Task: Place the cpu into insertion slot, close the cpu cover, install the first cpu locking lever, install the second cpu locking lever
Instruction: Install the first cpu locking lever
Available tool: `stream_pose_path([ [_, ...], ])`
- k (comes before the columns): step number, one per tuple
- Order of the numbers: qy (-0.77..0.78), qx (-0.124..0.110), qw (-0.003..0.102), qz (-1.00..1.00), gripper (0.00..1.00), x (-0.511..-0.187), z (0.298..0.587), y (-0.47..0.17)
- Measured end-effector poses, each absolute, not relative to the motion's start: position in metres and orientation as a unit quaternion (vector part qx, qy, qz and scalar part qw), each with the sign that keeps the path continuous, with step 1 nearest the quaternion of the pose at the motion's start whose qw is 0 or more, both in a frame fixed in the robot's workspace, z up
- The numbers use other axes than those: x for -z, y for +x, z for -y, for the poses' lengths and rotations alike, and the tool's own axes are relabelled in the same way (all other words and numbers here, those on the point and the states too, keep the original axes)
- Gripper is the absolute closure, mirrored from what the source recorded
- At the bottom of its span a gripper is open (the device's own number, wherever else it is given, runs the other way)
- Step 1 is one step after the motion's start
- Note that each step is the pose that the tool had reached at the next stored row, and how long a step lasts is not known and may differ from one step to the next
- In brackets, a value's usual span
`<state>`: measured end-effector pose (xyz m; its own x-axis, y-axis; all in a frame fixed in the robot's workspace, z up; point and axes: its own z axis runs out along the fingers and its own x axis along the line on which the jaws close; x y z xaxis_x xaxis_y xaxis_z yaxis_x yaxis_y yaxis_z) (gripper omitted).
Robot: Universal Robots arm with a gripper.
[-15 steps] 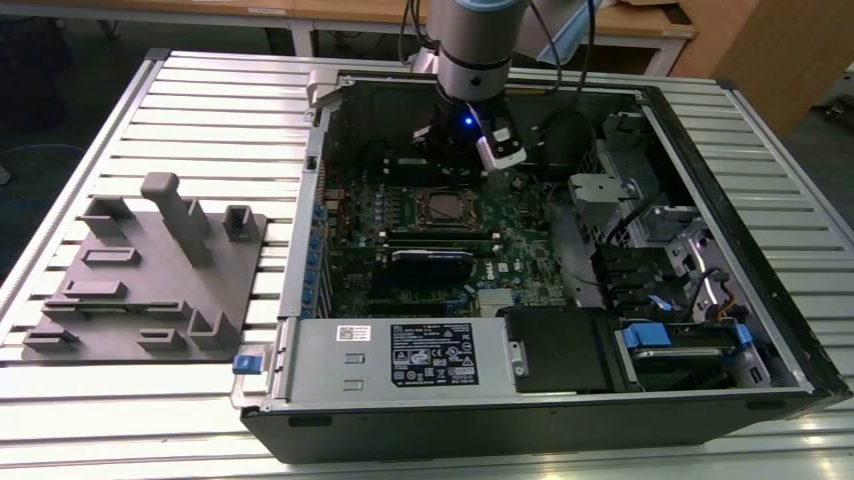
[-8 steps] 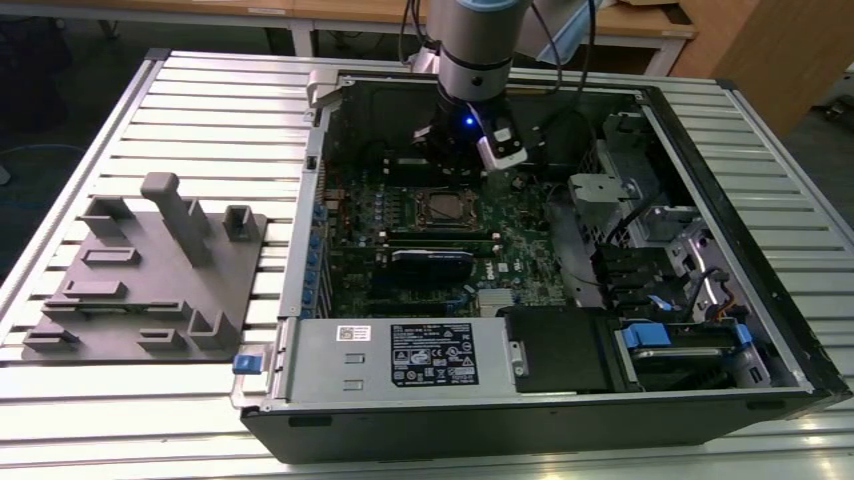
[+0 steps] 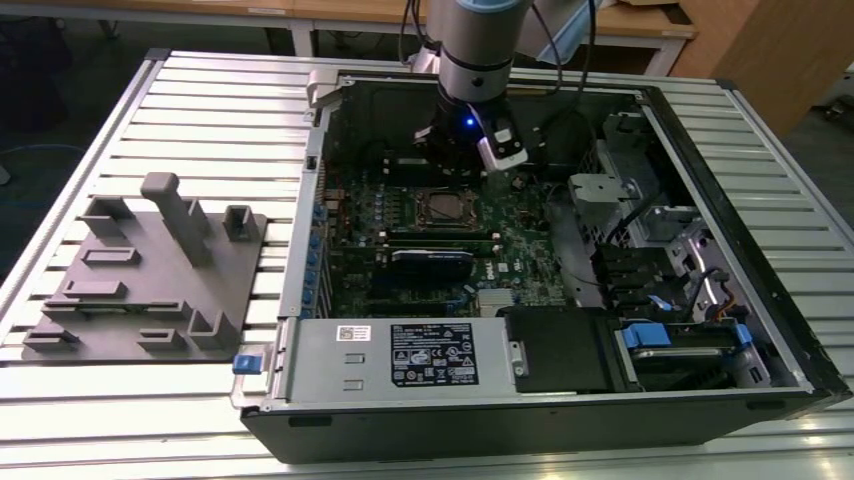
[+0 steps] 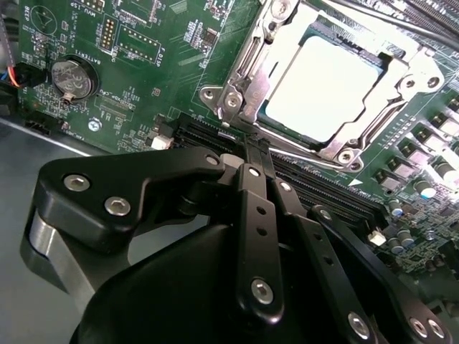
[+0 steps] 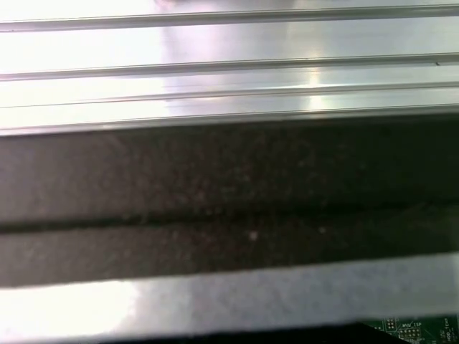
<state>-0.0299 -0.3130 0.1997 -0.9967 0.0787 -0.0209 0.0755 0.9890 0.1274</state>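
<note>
Slatted aluminium table [image 3: 200, 110] carries an open computer case [image 3: 774, 300] lying on its side, so the green circuit board [image 3: 521, 235] faces up and the arm can reach straight down to it.

In the second wrist view the gripper [image 4: 252, 152] is clenched on nothing. Its black fingers [image 4: 257, 215] are pressed together into one narrow tip, a shape that I judge suits pushing a thin part rather than carrying one. The tip sits over a long black card slot [image 4: 193, 132], just beside the near edge of the cpu cover [image 4: 242, 66]; whether it touches metal there I cannot tell.

The cpu [image 4: 326, 82] is already seated in the insertion slot [image 3: 441, 208]. It lies flat with its pale metal top facing up out of the case. Being square, it has no long axis, and its edges run parallel to the frame around it.

The cover is folded down over the chip, whose top shows through the square window. Thin metal bars run along the frame's sides, but I cannot tell whether they are hooked down.

Further out on the board sits a coin battery [image 4: 72, 77]. A grey fixture [image 3: 147, 270] rests on the table, close beside the case, toward the exterior view's left
</note>
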Motion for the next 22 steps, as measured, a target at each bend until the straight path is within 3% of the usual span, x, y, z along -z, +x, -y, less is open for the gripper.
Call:
stream_pose_path([
  [22, 0.039, -0.062, 0.013, -0.997, 0.9, -0.1984, 0.3136, -0.029],
])
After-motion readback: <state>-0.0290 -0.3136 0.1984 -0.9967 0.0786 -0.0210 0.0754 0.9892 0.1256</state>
